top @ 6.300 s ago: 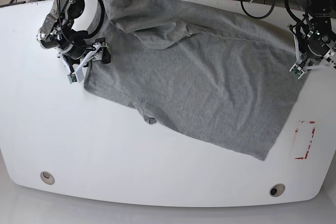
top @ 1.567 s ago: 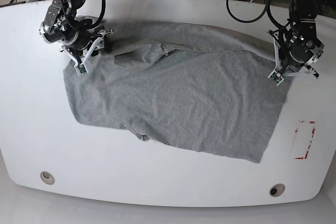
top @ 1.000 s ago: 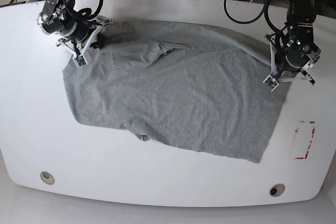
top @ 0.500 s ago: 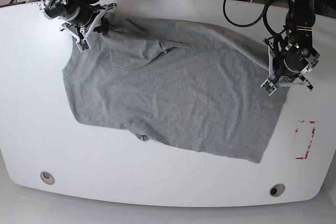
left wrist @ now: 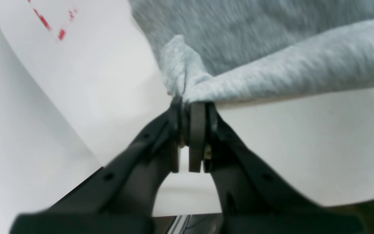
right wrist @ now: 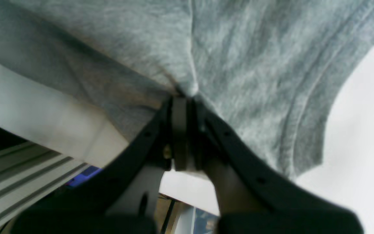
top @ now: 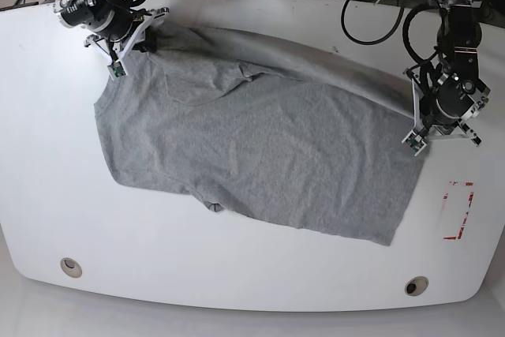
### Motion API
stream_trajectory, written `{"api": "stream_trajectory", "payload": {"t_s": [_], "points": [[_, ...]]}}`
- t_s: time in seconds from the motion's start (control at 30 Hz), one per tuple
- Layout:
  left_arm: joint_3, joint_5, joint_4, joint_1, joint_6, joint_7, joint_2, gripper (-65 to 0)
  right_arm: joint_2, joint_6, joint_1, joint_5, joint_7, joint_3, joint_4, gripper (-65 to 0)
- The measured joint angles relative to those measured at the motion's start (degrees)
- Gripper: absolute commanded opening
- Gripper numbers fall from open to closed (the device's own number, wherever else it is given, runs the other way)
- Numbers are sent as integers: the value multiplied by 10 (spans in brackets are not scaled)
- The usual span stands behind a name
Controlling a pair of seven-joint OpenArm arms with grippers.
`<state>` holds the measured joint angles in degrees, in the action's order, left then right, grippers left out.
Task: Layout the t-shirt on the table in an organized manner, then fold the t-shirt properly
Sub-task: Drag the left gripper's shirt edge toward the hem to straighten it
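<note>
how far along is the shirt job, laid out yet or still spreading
Done: the t-shirt lies mostly open across the table. In hand: the left tool and the right tool are each shut on a pinch of its edge, pulling it out; a crumpled sleeve near the top and a tucked bit at the lower hem remain. Left: flattening those, then every fold.

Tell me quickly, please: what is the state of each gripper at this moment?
Left gripper: closed, pinching an edge of the t-shirt.
Right gripper: closed, pinching a bunch of the t-shirt fabric.
</note>
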<state>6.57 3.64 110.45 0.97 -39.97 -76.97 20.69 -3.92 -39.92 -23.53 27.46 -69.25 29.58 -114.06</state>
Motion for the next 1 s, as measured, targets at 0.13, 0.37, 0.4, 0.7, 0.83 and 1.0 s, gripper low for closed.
{"api": "stream_trajectory", "payload": {"t_s": [0.13,0.37,0.4,0.7,0.83,1.0], "points": [[1,-2,0,-20,0,-2,0,-635,4,-2,2,9,1,20,0,-629],[-19,-4,0,-43,0,-1,-14,-635,-2,0,28,-2,0,49,0,-629],[-23,-2,0,-44,0,-1,-15,-633,-2,0,29,-1,0,49,0,-629],[-50,-4,-49,-59,0,-1,-15,-633,-9,0,49,0,1,46,0,-629],[-50,-4,-96,-83,0,0,-16,-633,-9,0,49,0,2,46,0,-629],[-48,-4,-139,-101,0,3,-12,-633,-9,0,49,-1,2,46,1,-629]]}}
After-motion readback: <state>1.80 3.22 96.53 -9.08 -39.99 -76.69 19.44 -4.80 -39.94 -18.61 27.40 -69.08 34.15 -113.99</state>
